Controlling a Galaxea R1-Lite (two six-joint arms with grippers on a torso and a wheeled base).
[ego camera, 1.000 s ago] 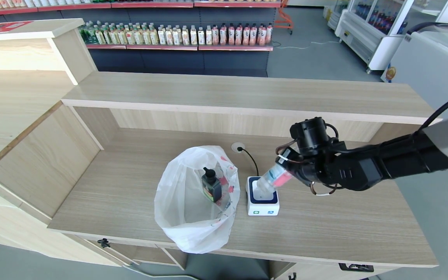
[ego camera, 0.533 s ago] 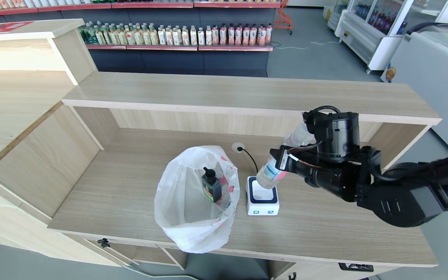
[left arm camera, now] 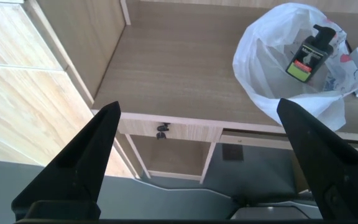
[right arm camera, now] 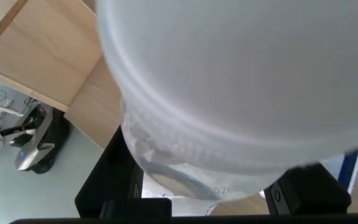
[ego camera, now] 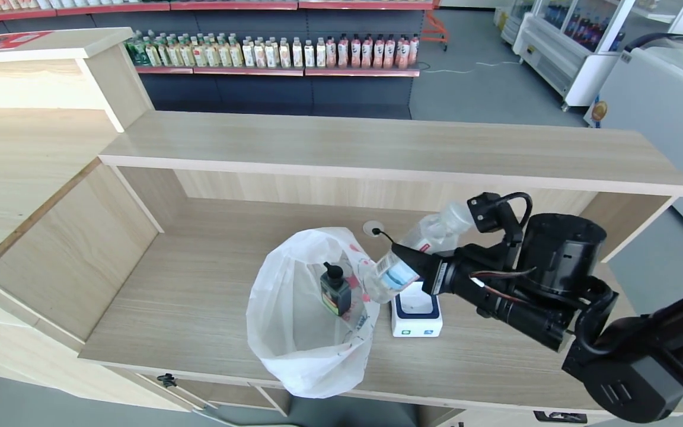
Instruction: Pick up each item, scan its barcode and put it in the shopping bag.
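— Between scanner [ego camera: 415,311] and bag [ego camera: 276,308], by the tabletop's [ego camera: 199,290] front edge: what has changed in the last second?

— The bottle [ego camera: 390,277] has left the scanner. One second ago its lower end sat low over the scanner window. Half a second ago it was raised. It now hangs tilted in the air, lower end over the bag's right rim. The head camera has also shifted slightly, so the apparent displacement of bag and scanner is not motion of those items.

— Meaning for the task?

— Judgement: the scan step for this item is over and transfer to the bag is in hand. Release is not yet done.

— End effector status?

— Right end effector [ego camera: 408,260]: clamped on the bottle at about mid-body. Left end effector [left arm camera: 197,106]: fingers wide apart, holding nothing, outside the tabletop's front edge toward the left corner.

— Bottle appearance?

— Slim, clear plastic, with a blue-and-white label near the lower end. Which end carries the cap cannot be determined, nor whether it holds liquid. The wall looks thin, so it probably yields under a firm grip.

— Bag condition?

— Thin white film, mouth open upward, standing at the middle of the front edge with the scanner just beside it on the right. One black dispenser [ego camera: 335,290] stands upright inside.
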